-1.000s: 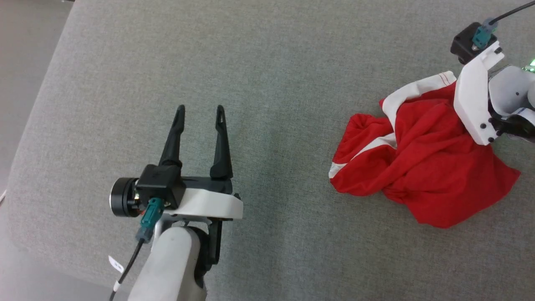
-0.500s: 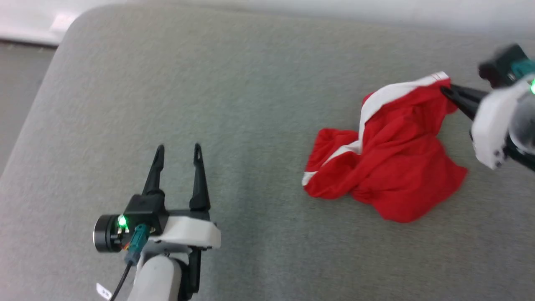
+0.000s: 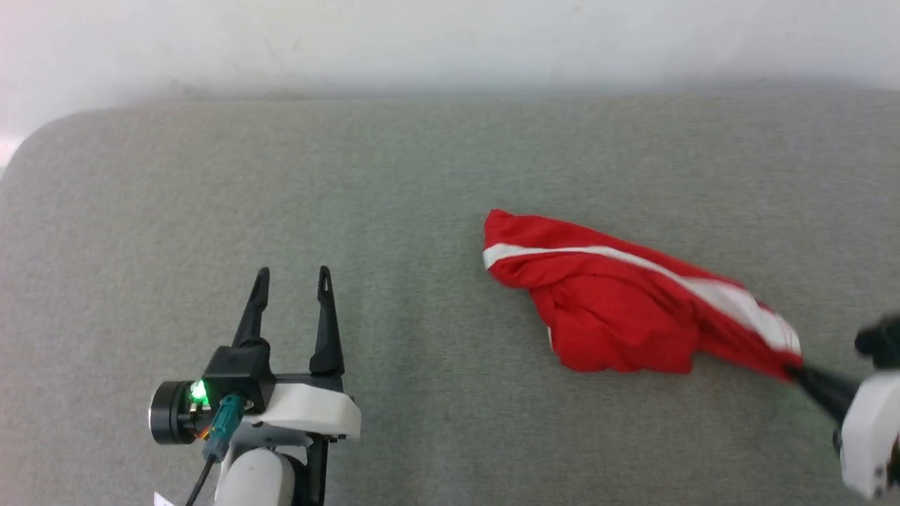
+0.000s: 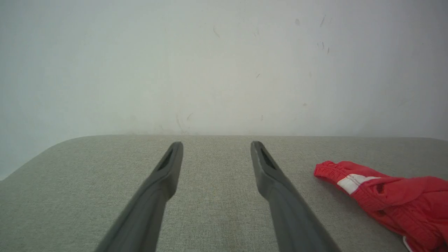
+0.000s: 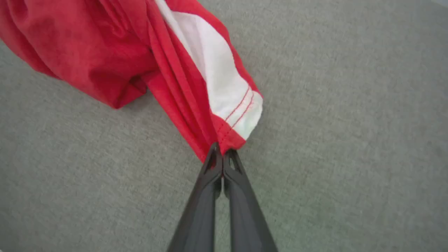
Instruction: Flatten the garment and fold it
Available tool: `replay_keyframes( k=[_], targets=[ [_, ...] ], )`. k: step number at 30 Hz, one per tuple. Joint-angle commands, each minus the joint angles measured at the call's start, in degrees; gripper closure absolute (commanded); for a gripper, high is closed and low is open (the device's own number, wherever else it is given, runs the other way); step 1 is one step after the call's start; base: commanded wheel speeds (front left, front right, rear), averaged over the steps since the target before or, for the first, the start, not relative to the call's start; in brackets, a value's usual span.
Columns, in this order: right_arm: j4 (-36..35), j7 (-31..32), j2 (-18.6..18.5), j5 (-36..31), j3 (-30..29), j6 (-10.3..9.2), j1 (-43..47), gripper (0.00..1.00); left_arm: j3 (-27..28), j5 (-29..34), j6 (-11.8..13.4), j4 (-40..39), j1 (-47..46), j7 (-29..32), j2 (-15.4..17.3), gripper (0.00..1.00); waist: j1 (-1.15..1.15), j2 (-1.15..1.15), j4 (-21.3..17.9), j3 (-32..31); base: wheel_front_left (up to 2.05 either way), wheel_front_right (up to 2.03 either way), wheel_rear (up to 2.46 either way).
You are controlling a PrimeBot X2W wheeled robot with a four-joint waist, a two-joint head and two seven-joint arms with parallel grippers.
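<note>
Right, grey cloth surface point(image 3: 422, 176) with rounded corners, running back to a plain pale wall point(image 3: 450, 42) with a few scuffs. The garment point(image 3: 612, 316) lies right of centre on the surface, bunched in the middle and drawn out in a long line towards the lower right, with its white stripe point(image 3: 703, 284) running along the top.

And the right gripper point(image 5: 221, 151) has it: fingers pressed together, clamped on the red hem corner just beside the end of the white stripe, with folds fanning out from the pinch. The left gripper point(image 3: 292, 270) sits well apart from the garment at the lower left, fingers spread wide, nothing between them, nothing touched.

The left forearm point(image 3: 256, 485) comes up from the bottom edge, fingers pointing straight at the wall, green light on at the wrist. The right wrist point(image 3: 868, 443) enters at the lower right corner, fingers angled up and left to the garment, low over the surface.
</note>
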Motion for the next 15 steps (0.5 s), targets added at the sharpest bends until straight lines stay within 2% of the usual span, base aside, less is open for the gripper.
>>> replay_keyframes(
  k=[1,6,7,8,9,15],
  targets=[
    [1.09,-0.45,1.07,-0.5,-0.77,-0.06,2.77,1.0,0.29,0.42,-0.29,0.18,0.87,-0.27,-0.08,0.0,0.01,0.0,-1.79,-1.73,0.0,0.0,0.0],
    [3.96,-0.71,5.56,-1.89,-3.44,-0.06,9.8,1.0,0.65,0.76,-0.82,0.84,0.86,-0.27,-0.08,0.0,0.01,0.0,-2.17,-2.36,0.0,0.0,0.0],
    [4.5,-1.68,6.5,-2.35,-4.79,-0.06,10.3,0.75,0.84,1.01,-1.05,1.01,0.74,-0.27,-0.01,0.0,0.01,0.0,-2.41,-2.6,0.0,0.0,0.0],
    [5.01,-2.71,7.29,-3.05,-6.14,-0.06,10.66,0.08,1.03,1.27,-1.29,1.12,0.53,-0.27,0.16,0.0,0.01,0.0,-2.63,-2.78,0.0,0.0,0.0],
    [5.49,-3.84,7.91,-3.98,-7.68,-0.06,10.83,0.0,1.26,1.5,-1.57,1.21,0.21,-0.27,0.41,0.0,0.01,0.0,-2.86,-2.95,0.0,0.0,0.0],
    [5.66,-8.12,9.83,-12.99,-20.5,-0.06,12.25,0.0,2.09,2.37,-4.87,3.21,-5.7,-0.27,3.6,0.0,0.01,0.0,-3.64,-3.65,0.0,0.0,0.0]
  ],
)
